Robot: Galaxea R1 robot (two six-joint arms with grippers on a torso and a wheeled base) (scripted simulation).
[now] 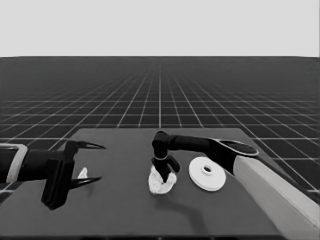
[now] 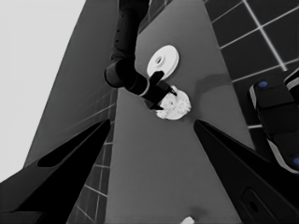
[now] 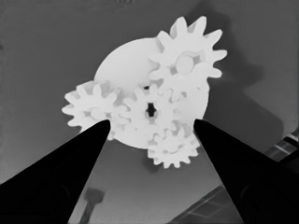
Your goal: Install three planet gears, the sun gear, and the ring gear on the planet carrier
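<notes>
**Four gears seated, the big disc left to place**

Nearest me in the head view, my left gripper [image 1: 89,162] waits at the left edge, fingers spread wide and holding nothing; a thin white piece [image 1: 82,173] lies on the dark table [image 1: 120,210] between them, unheld.

At the centre of that frame my right gripper [image 1: 167,172] hangs directly over the smaller round part [image 3: 121,60], the flat white washer-like disc. In the right wrist view its two fingers stand well apart and hold nothing. Between them, on that disc, I see all four small white toothed gears: the sun gear [image 3: 150,111] in the middle, with planet gears meshed around it at upper right [image 3: 187,51], left [image 3: 91,111] and lower centre [image 3: 174,148] of the frame. I judge the gear stage done.

What is left is the larger round part [image 1: 207,173], the thick white disc with a raised centre. It lies flat on the table just right of the gear stack, near the gripper, apart from the stack and untouched. It has yet to go on top.
</notes>
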